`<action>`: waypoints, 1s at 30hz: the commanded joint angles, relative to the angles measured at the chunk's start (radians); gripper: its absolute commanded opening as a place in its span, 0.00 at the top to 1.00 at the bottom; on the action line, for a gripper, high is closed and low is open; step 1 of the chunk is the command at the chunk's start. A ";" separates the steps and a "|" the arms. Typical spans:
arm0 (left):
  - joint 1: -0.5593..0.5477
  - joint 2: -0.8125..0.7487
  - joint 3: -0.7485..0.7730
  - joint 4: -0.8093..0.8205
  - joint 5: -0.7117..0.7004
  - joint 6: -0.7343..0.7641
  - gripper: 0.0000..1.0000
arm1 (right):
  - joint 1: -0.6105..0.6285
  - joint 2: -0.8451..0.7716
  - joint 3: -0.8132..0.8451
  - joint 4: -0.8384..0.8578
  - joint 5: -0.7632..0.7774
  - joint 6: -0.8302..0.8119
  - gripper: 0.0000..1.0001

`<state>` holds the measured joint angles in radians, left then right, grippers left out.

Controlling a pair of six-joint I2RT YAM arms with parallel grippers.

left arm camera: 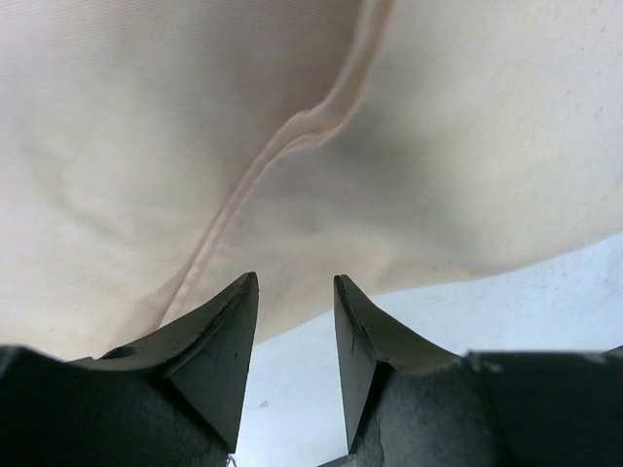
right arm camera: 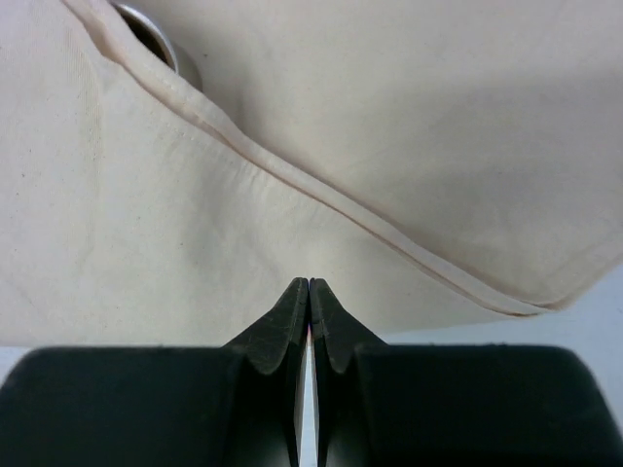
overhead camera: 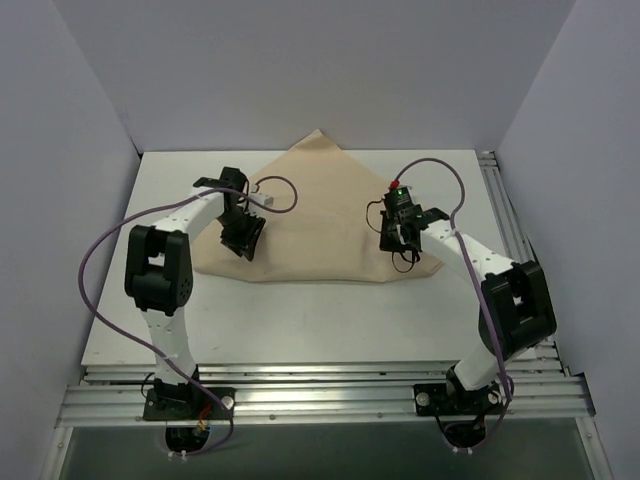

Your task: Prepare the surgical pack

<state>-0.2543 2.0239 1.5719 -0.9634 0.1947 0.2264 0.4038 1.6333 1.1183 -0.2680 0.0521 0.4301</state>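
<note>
The surgical pack (overhead camera: 320,215), a tan cloth bundle folded flat into a rough triangle, lies across the far middle of the white table (overhead camera: 300,320), its point toward the far wall, its wide hemmed edge nearest, and a shiny metal rim (right arm camera: 156,34) peeking from under one fold.

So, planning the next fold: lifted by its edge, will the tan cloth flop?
Probably floppy: the cloth lies in soft creases with a wavy hem. Likely grippy, being matte. A metal rim under one fold may add weight.
</note>
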 commanded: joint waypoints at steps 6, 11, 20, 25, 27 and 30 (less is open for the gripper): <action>0.131 -0.114 -0.107 -0.003 -0.003 0.036 0.53 | -0.107 -0.064 -0.178 0.005 -0.006 0.021 1.00; 0.155 -0.081 -0.214 0.095 -0.070 0.041 0.53 | -0.172 0.020 -0.252 0.125 -0.087 0.018 1.00; 0.185 -0.071 -0.197 0.164 -0.083 0.014 0.54 | -0.192 -0.012 -0.203 0.089 -0.080 0.004 1.00; 0.196 -0.146 -0.104 0.077 -0.014 0.001 0.50 | -0.241 -0.117 -0.121 0.026 -0.084 -0.017 0.93; 0.210 -0.183 -0.052 0.045 0.006 -0.012 0.46 | -0.313 -0.136 -0.100 0.027 -0.107 -0.039 0.86; 0.288 -0.206 -0.001 0.032 0.040 -0.041 0.40 | -0.451 -0.133 -0.087 0.048 -0.159 -0.063 0.67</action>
<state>-0.0410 1.9137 1.4792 -0.9199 0.1780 0.2173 0.0662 1.5307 0.9958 -0.1997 -0.0757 0.4042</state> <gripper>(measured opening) 0.580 0.304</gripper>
